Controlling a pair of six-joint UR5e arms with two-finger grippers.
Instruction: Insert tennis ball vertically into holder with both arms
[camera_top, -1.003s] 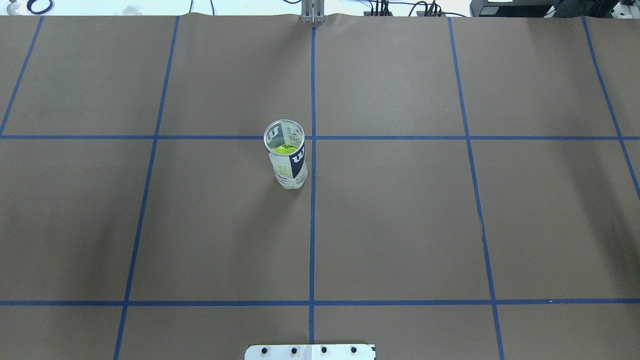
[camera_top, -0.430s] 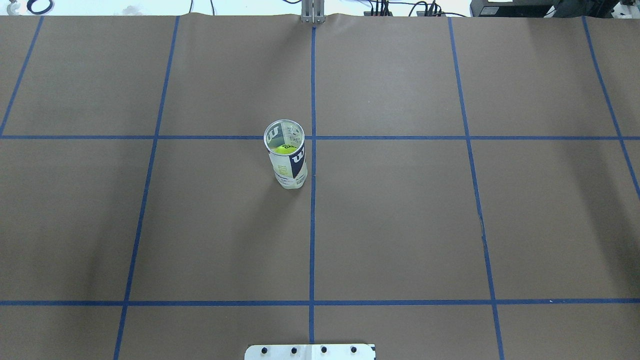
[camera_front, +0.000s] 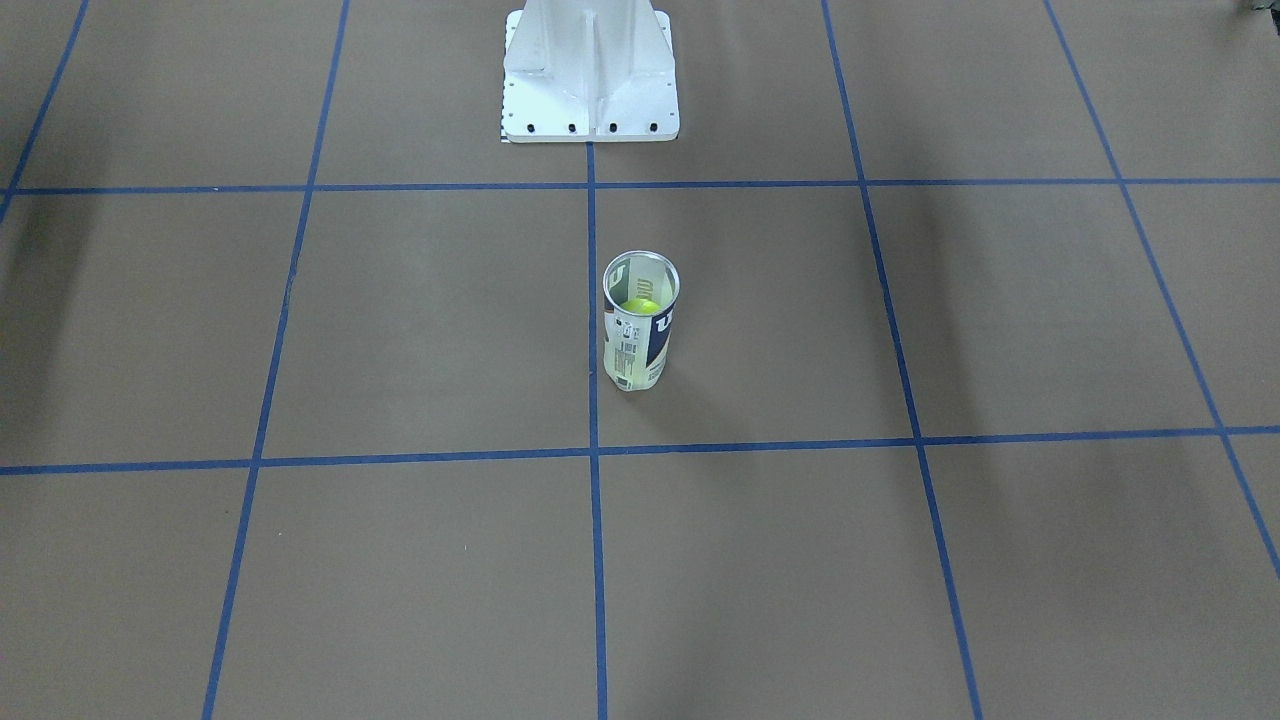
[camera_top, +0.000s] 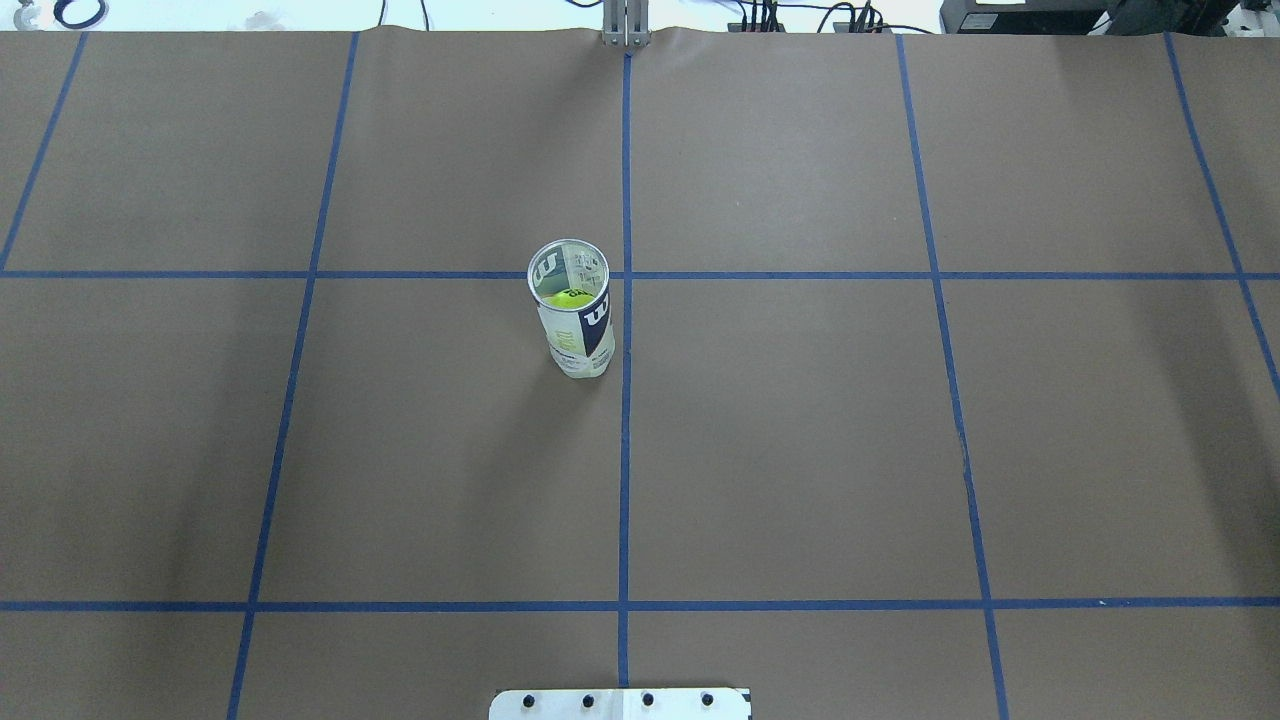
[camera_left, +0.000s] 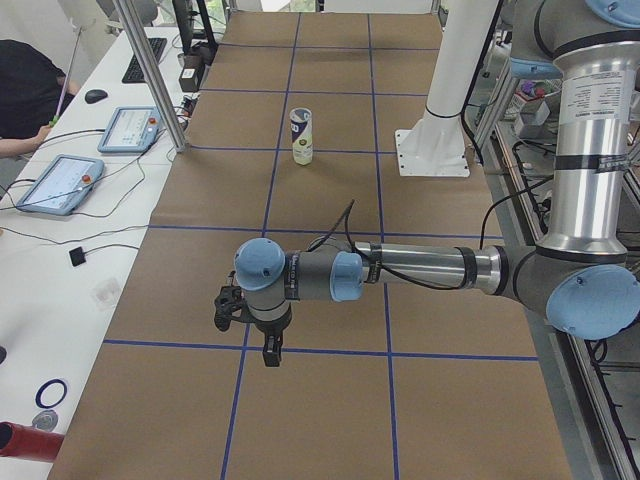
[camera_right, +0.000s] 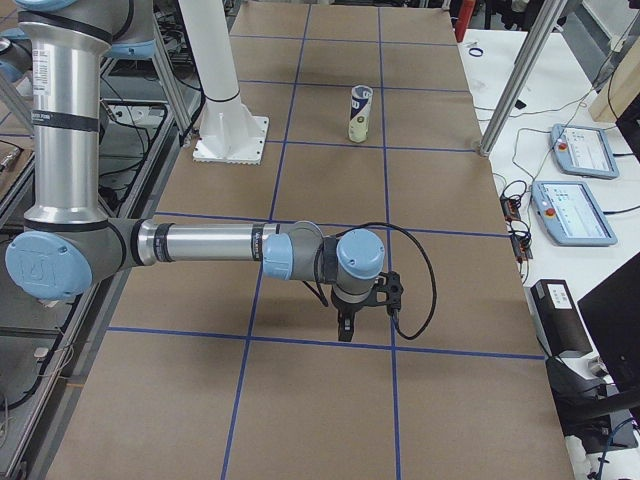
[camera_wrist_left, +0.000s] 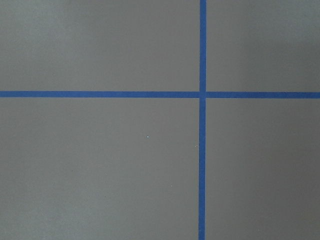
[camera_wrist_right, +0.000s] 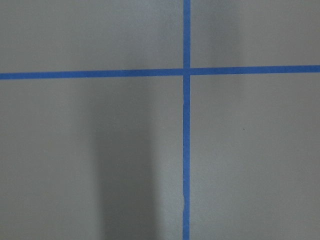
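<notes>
The holder (camera_top: 578, 330), a clear can with a Wilson label, stands upright near the table's middle, just left of the centre tape line. A yellow-green tennis ball (camera_top: 569, 297) sits inside it, also seen through the open rim in the front view (camera_front: 640, 305). The holder also shows in the front (camera_front: 638, 345), left (camera_left: 301, 137) and right (camera_right: 359, 113) side views. My left gripper (camera_left: 270, 352) hangs over the table's left end, far from the holder. My right gripper (camera_right: 345, 328) hangs over the right end. I cannot tell whether either is open. Both wrist views show only paper and tape.
The white metal base (camera_front: 590, 90) stands at my side of the table, behind the holder. Blue tape lines grid the brown paper. Tablets (camera_left: 60, 183) and cables lie on the operators' bench; a person (camera_left: 25, 95) sits there. A metal post (camera_left: 150, 75) stands by the table edge.
</notes>
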